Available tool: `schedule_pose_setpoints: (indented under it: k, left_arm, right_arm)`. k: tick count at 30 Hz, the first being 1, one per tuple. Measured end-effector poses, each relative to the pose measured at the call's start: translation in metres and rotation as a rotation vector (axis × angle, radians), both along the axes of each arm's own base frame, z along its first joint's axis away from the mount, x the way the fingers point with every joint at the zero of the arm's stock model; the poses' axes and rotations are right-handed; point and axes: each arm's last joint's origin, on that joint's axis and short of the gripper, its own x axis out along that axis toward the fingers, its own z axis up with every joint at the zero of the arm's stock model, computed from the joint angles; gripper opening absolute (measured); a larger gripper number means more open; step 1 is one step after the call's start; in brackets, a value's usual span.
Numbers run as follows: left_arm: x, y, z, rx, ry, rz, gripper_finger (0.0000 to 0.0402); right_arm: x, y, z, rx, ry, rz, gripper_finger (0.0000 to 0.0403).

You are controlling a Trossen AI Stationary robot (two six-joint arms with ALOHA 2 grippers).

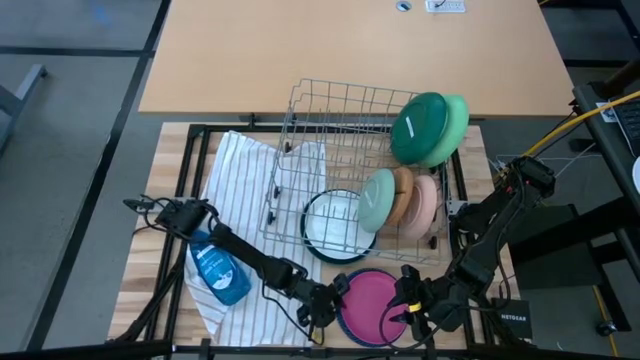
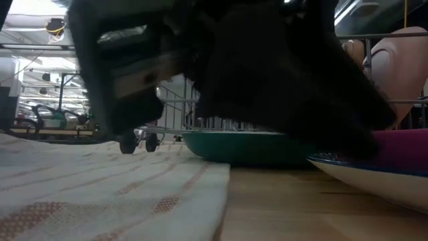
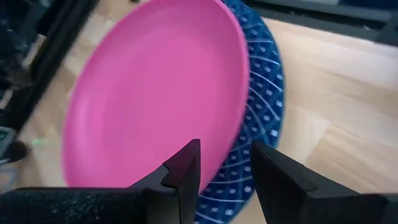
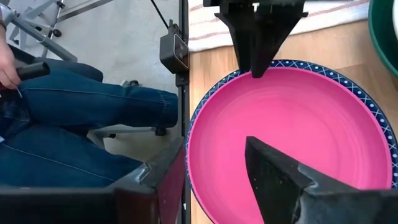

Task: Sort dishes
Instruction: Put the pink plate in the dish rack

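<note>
High view first, and the grey wire rack (image 1: 350, 165) is our landmark: already standing on edge inside it are two big green plates, the dark green plate (image 1: 418, 127) with the light green plate (image 1: 455, 125) behind it at the far right corner, and a little row nearer the front, the sage plate (image 1: 377, 200), the tan plate (image 1: 403, 195) and the peach plate (image 1: 425, 205). A white dish with a dark rim (image 1: 338, 224) lies flat at the rack's near edge, seemingly not slotted yet. So by my reckoning more than half is filed away. What's left sits in front of the rack at the table's (image 1: 500, 250) near edge: the magenta plate (image 1: 372, 305) resting in a blue patterned plate (image 3: 264, 93) beneath it, just beside the striped towel (image 1: 245, 175) and the blue soap bottle (image 1: 218, 272). Both arms are on it! The left hand (image 3: 224, 165) straddles the magenta plate's rim on the towel side, fingers apart, one above the pink and one over the blue rim, not yet squeezing as far as I can tell. The right hand (image 4: 211, 165) flanks the opposite rim, jaws wide too, one finger over the pink face. A person's jeans-clad legs (image 4: 74, 118) show past the table edge. Two stacked plates left, then perhaps that flat white dish.
</note>
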Motion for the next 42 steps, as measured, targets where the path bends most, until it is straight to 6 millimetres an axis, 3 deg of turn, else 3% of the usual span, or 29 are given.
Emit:
schedule_pose_setpoints:
  k: [21, 34, 42]
  left_arm:
    - [0.007, 0.013, -0.005, 0.004, 0.014, -0.015, 0.0126]
    - [0.006, 0.013, -0.005, 0.031, 0.007, -0.055, 0.0008]
    - [0.004, 0.007, -0.005, 0.046, -0.002, -0.084, 0.0002]
  right_arm:
    - [0.000, 0.000, 0.000, -0.004, -0.007, -0.006, 0.0170]
    - [0.000, 0.000, 0.000, -0.003, -0.007, -0.006, 0.0170]
    - [0.000, 0.000, 0.000, -0.003, -0.007, -0.006, 0.0170]
